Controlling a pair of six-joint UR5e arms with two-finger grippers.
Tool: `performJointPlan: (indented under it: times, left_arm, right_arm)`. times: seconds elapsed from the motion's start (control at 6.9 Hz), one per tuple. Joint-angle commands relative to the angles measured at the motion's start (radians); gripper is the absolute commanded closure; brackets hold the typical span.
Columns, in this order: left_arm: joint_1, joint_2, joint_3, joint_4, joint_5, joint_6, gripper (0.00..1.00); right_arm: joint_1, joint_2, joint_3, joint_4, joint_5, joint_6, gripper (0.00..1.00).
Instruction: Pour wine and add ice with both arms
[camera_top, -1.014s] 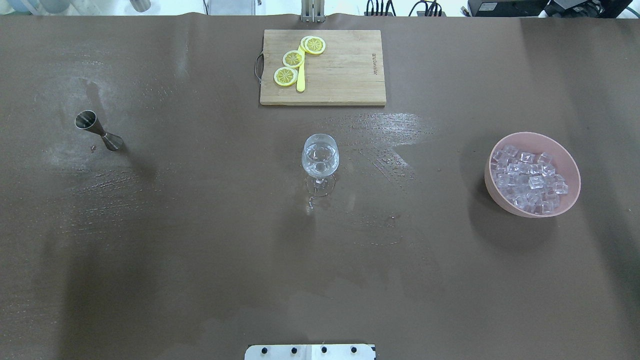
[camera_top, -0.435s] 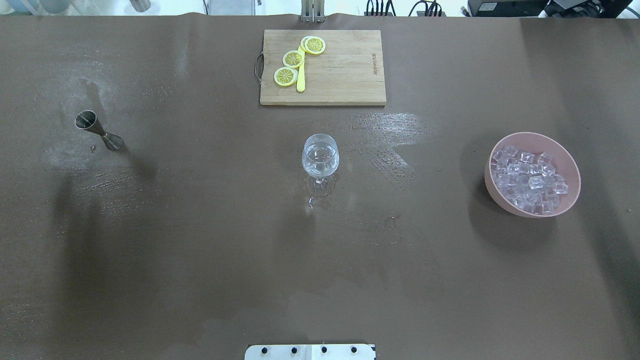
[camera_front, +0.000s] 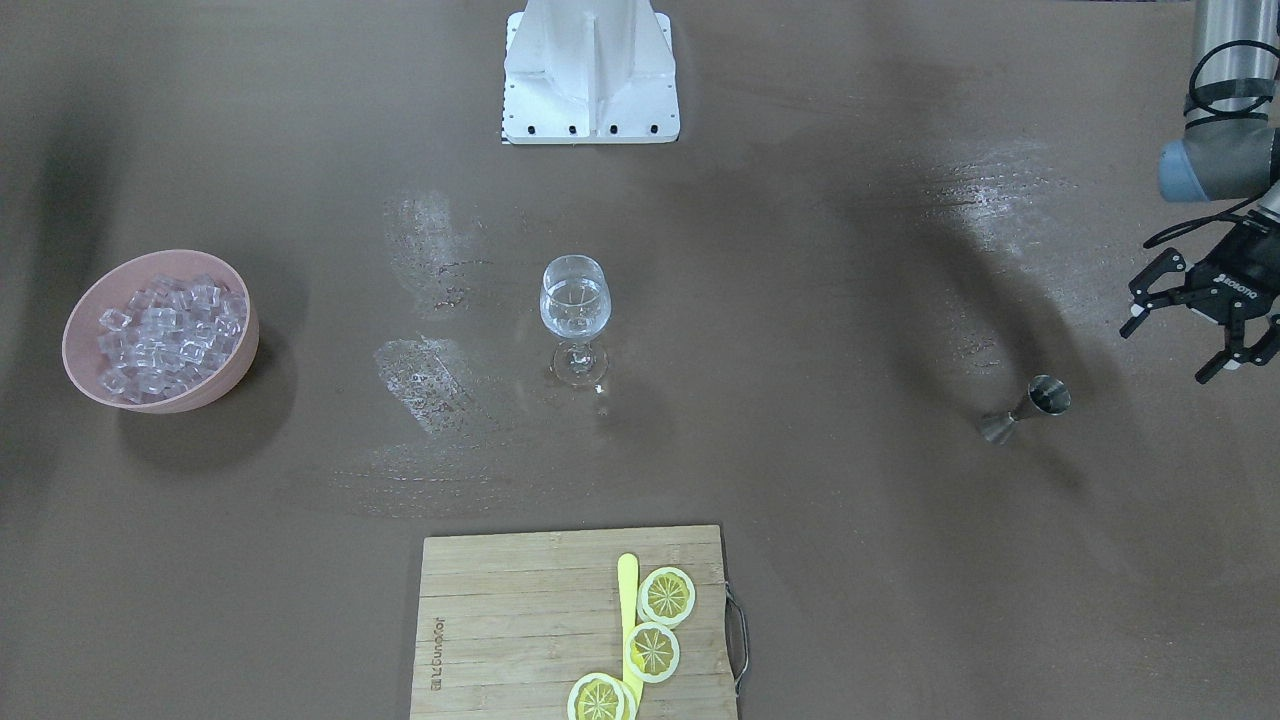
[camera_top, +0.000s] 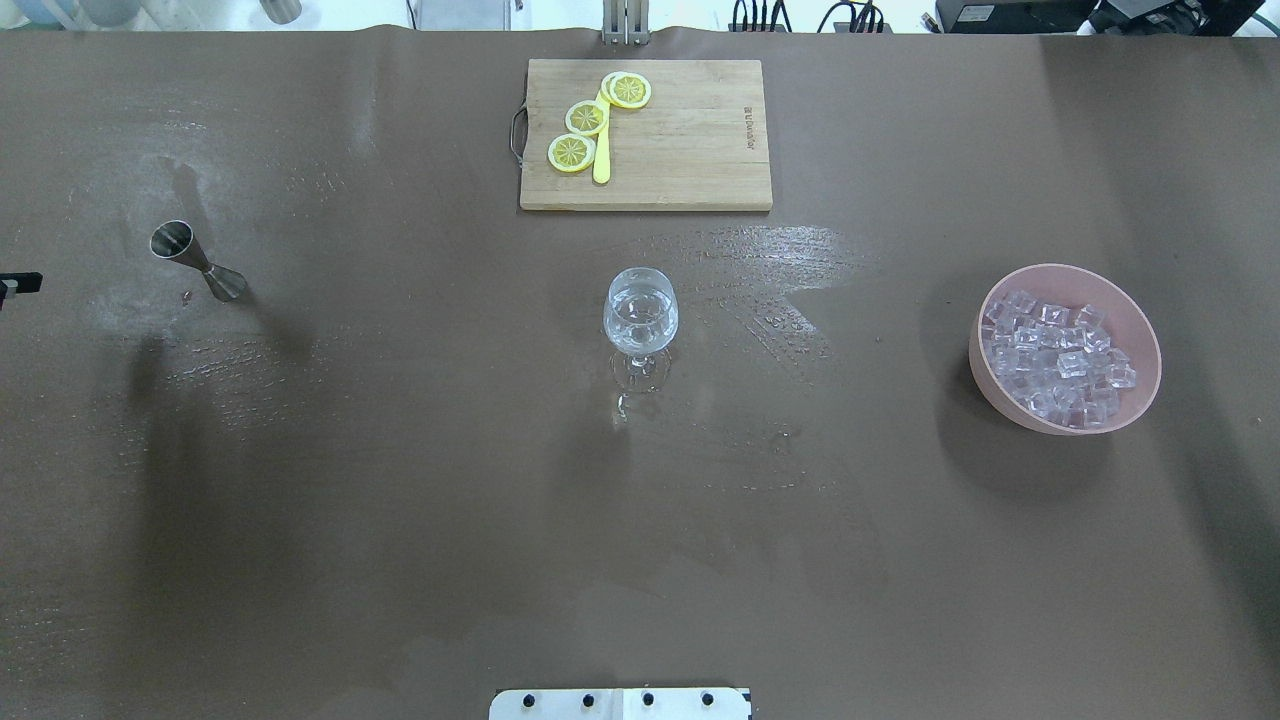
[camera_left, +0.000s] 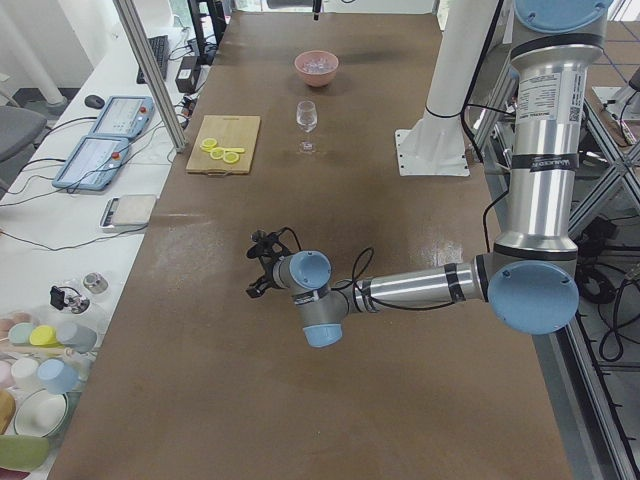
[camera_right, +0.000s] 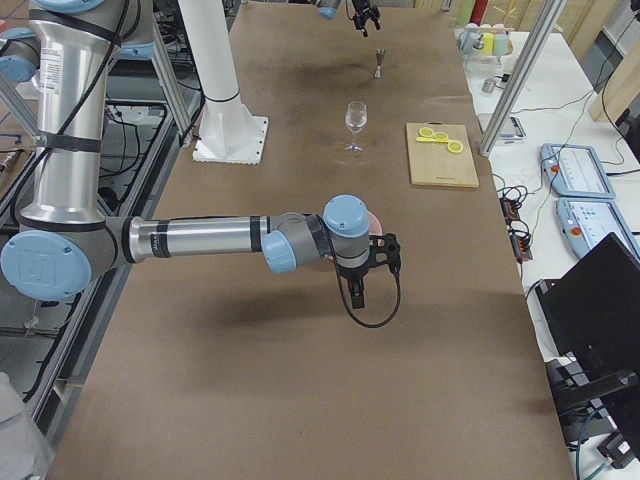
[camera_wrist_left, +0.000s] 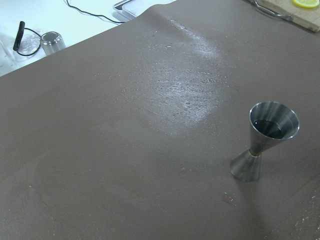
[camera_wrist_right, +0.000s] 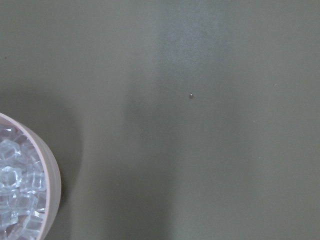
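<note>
A wine glass (camera_top: 640, 315) stands upright at the table's middle with clear wine (camera_front: 574, 298) in its bowl. A steel jigger (camera_top: 195, 262) stands upright at the left; it also shows in the left wrist view (camera_wrist_left: 265, 140). My left gripper (camera_front: 1170, 350) hovers open and empty just beyond the jigger (camera_front: 1030, 408), near the table's left edge. A pink bowl (camera_top: 1140, 400) at the right holds the ice (camera_top: 1058, 355), many small clear cubes. My right gripper (camera_right: 360, 288) hangs beside the bowl's outer side; it is open. The right wrist view catches the bowl's rim (camera_wrist_right: 52, 175).
A wooden cutting board (camera_top: 690, 150) at the table's far edge carries four lemon slices (camera_top: 587, 118) and a yellow stick. The white base block (camera_front: 590, 70) stands at the near edge. Wet smears (camera_top: 780, 260) lie around the glass.
A black tip of my left gripper has come into the overhead view at the left edge, and the arm's shadow has shifted. The glass, jigger and bowl have not moved.
</note>
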Motion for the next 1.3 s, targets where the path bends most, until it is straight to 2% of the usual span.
performJointPlan:
  times: [0.0,0.14,0.72,0.87,1.16]
  left_arm:
    - [0.102,-0.046,0.016,-0.047,0.090,0.001,0.02]
    - [0.151,-0.058,0.036,-0.069,0.135,0.009,0.03]
    - [0.166,-0.106,0.093,-0.151,0.137,-0.002,0.03]
    - [0.166,-0.103,0.096,-0.165,0.176,-0.015,0.03]
    - [0.188,-0.108,0.116,-0.169,0.221,-0.124,0.02]
  right_arm:
    - [-0.002,0.000,0.006,0.000,-0.001,0.001,0.00]
    - [-0.002,0.003,0.006,0.000,0.001,0.001,0.00]
    - [-0.005,0.003,0.015,0.000,-0.001,0.002,0.00]
    - [-0.005,0.003,0.021,0.000,-0.002,0.002,0.01]
    - [-0.005,0.000,0.026,0.000,-0.002,0.002,0.00]
